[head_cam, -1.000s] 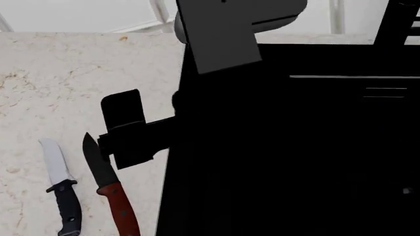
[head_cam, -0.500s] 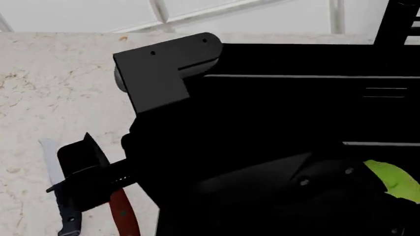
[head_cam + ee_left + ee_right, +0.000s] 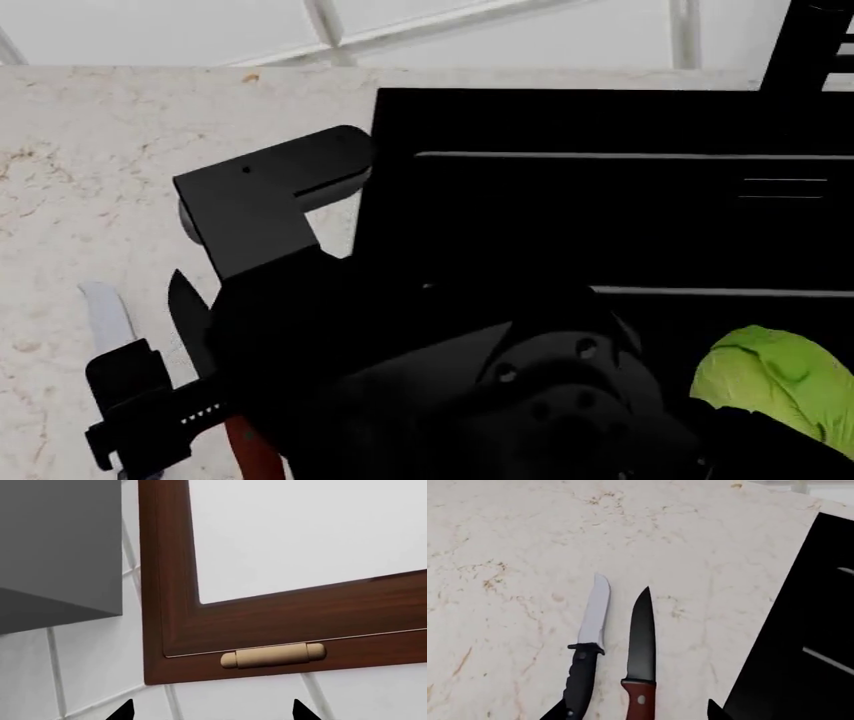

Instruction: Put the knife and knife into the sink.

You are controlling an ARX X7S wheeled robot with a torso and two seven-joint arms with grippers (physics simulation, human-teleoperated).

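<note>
The counter (image 3: 514,540) is pale marble with tan veins, and behind it rises a wall of white tiles (image 3: 561,25). The black sink (image 3: 641,200) is set into the counter, thin grey lines crossing its inside. Both knives lie flat on the counter beside the sink, parallel, tips pointing toward the wall: the red-handled knife (image 3: 642,650) nearer the sink, the silver knife (image 3: 589,640) just beyond it, apart from each other. The right gripper (image 3: 634,711) hangs above their handles with its dark fingertips spread wide, holding nothing. The left gripper (image 3: 210,711) is likewise spread and empty, facing a dark wood cabinet door (image 3: 267,620) with a beige handle (image 3: 273,656). No writing can be read.
</note>
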